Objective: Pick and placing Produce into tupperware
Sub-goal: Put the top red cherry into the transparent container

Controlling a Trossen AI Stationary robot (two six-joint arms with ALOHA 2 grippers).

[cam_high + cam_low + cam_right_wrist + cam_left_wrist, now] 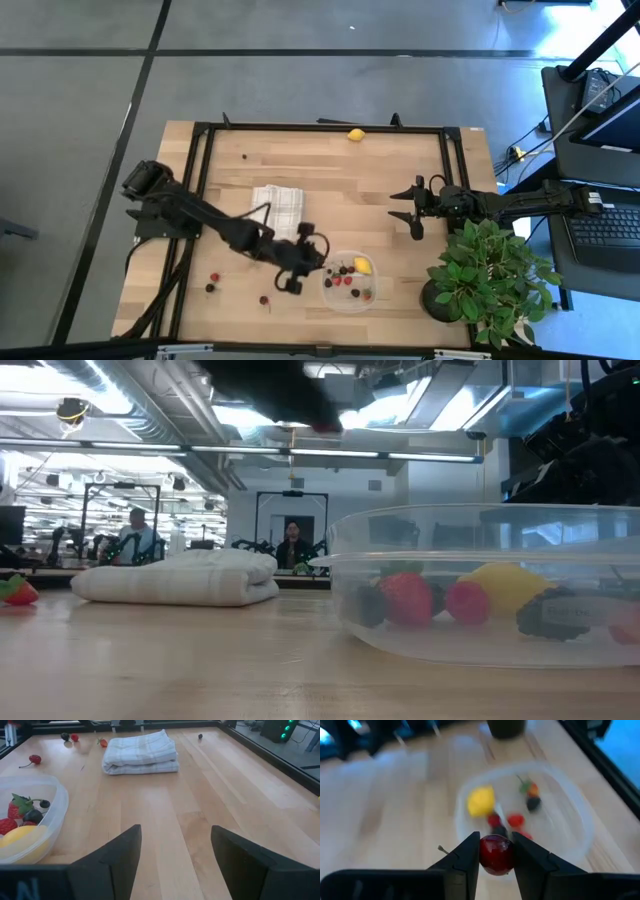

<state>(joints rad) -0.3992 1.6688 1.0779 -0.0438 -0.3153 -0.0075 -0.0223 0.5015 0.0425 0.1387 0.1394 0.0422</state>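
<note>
My left gripper (310, 262) hovers at the left rim of the clear tupperware (350, 283), shut on a red cherry (496, 857). The tupperware stands near the table's near edge. In it lie a yellow lemon (481, 801) and several red and dark berries (515, 820). Four more berries (213, 281) lie on the table left of my left gripper, and a small dark one (244, 155) lies far left. A second lemon (356, 135) rests at the far edge. My right gripper (400, 207) waits open above the table's right half. My left gripper pinches the cherry (496, 855) between its two fingers (465, 857), one on each side of the round fruit. The fingers slant downward from the table's left side. The cherry is lifted clear, by the tupperware's left rim (462, 827).
A folded white-and-grey checked cloth (278, 210) lies mid-table, just beyond my left arm. A leafy potted plant (490, 265) stands at the near right corner, close to the tupperware. A black frame (320, 127) runs along the table's edges. Bare wood shows between the cloth and my right gripper.
</note>
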